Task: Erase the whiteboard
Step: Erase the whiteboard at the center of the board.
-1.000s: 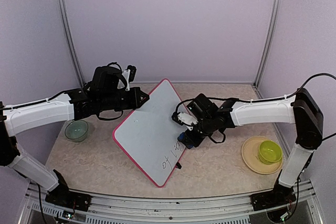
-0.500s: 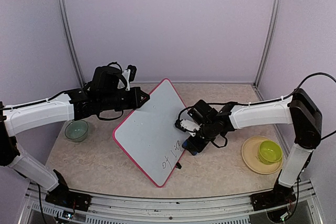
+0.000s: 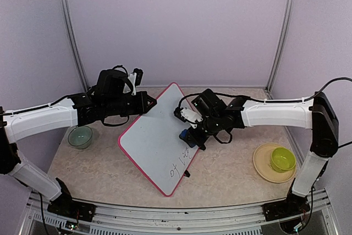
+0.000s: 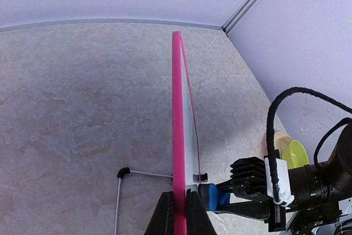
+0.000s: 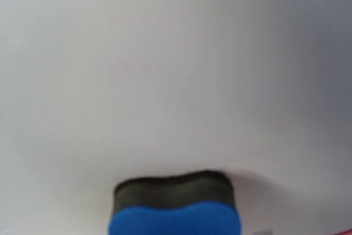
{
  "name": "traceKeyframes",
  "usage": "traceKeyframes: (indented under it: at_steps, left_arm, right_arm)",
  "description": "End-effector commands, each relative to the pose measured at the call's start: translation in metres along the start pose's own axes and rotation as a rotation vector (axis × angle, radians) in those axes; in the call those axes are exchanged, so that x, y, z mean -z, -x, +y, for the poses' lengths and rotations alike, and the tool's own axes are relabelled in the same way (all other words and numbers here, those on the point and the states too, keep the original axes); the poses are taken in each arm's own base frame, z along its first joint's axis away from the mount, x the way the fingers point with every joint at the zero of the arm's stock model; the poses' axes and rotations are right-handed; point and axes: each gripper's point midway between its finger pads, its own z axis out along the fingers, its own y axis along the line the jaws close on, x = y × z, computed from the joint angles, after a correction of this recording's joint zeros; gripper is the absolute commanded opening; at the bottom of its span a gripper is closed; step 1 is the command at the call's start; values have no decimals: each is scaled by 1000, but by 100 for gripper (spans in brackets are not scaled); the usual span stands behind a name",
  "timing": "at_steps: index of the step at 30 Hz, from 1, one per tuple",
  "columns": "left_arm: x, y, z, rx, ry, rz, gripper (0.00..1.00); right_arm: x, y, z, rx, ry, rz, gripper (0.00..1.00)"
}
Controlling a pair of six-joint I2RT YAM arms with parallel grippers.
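- The whiteboard (image 3: 154,141) stands tilted in the middle of the table, its far corner raised and its near corner down by the table's front edge.
- The left gripper (image 3: 147,103) is clamped tight on the board's pink rim at the far-left edge. In the left wrist view its jaws pinch the rim edge-on.
- The right gripper (image 3: 190,134) is closed on a blue eraser (image 3: 185,134), whose dark felt is pressed against the white face near the right edge.
- Dark handwriting (image 3: 180,167) remains on the near-right part of the board, just nearer than the eraser.
- To do the wipe well, I judge the felt should stay flat on the face and sweep toward the near corner, over the letters. The left grip should stay firm so the board does not swing under the push.
- Against half a second ago, the eraser has moved farther up the right edge, away from the writing. The board and left arm sit as before, and the lettering looks much the same.
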Motion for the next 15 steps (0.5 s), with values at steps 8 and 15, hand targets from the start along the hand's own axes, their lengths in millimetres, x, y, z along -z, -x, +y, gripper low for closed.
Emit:
traceKeyframes:
  at_steps: [8, 15]
  left_arm:
    - [-2, -38, -5, -22, -23, 131, 0]
    - [-2, -38, -5, -22, -22, 133, 0]
  right_arm:
    - [-19, -83, 25, -11, 52, 129, 0]
    - [-22, -87, 25, -6, 46, 141, 0]
